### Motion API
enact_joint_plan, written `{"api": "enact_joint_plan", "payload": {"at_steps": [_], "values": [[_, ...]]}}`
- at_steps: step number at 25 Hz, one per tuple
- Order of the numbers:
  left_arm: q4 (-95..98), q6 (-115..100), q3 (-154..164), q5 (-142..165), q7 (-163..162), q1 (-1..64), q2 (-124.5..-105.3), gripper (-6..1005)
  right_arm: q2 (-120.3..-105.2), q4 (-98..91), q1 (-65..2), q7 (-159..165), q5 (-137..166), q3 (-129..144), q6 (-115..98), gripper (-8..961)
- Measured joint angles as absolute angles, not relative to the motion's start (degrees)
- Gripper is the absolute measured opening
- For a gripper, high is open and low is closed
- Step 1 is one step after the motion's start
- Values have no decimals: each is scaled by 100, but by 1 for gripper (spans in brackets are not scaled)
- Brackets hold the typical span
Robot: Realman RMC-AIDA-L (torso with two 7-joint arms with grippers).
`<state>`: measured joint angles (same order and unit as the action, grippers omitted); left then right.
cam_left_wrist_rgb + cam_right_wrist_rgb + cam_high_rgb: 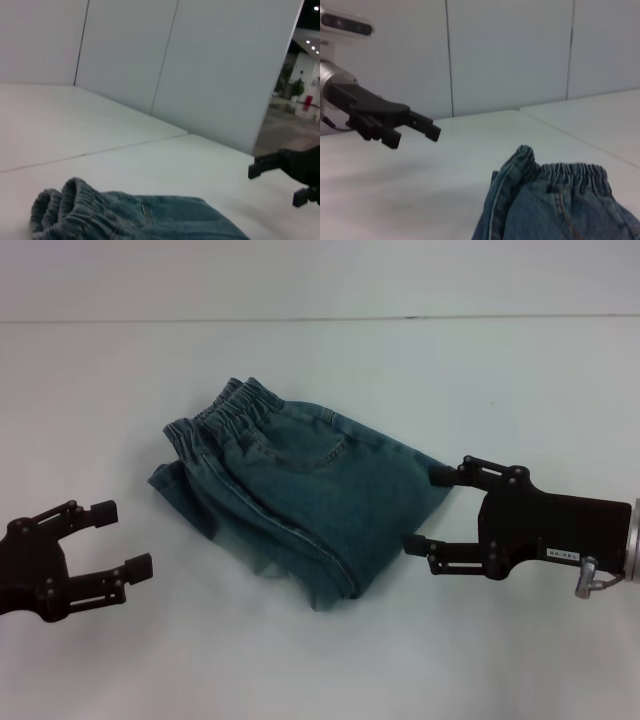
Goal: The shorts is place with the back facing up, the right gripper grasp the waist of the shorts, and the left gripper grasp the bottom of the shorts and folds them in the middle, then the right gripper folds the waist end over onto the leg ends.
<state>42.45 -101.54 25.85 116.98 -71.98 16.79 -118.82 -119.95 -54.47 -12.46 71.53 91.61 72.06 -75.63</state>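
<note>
Right gripper [427, 511]: hovering at the edge of the shorts [300, 500] farthest from the waistband [235, 408], fingers standing apart, both fingertips well above the denim, clamping nothing.

Left gripper [122, 538]: waiting well apart from the shorts, off the corner below the waistband, fingers also spread, holding nothing.

Shorts: lying on the white table [500, 370] between the two grippers, already looking doubled lengthwise, showing one back pocket [315, 450], waistband bunching at the end away from the right gripper.

Risks, as judgement:
- Closing on the top layer only, letting the lower layer slide and undoing the lengthwise fold.
- Working at the end opposite the waistband, so possibly carrying the wrong end over.
- Dragging the cloth across the smooth table rather than lifting it, skewing the edges.

View differences:
- Head view: giving the whole outline and both grippers at once.
- Left wrist view: showing the waistband [65, 200] piling in thick puckered layers and the right gripper [277, 185] beyond the shorts.
- Right wrist view: showing the folded edge standing up beside the waistband [575, 175], and the left gripper [415, 136] hanging clear above the table.
</note>
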Motion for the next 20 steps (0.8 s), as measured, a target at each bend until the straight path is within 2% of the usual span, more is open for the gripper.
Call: {"api": "enact_joint_plan", "payload": {"at_steps": [20], "values": [[4404,-10383,2583,11978,-7199,1677,-11881,915,-11979,-5359,-1092,7034,9125,7121,-7603,924]]}}
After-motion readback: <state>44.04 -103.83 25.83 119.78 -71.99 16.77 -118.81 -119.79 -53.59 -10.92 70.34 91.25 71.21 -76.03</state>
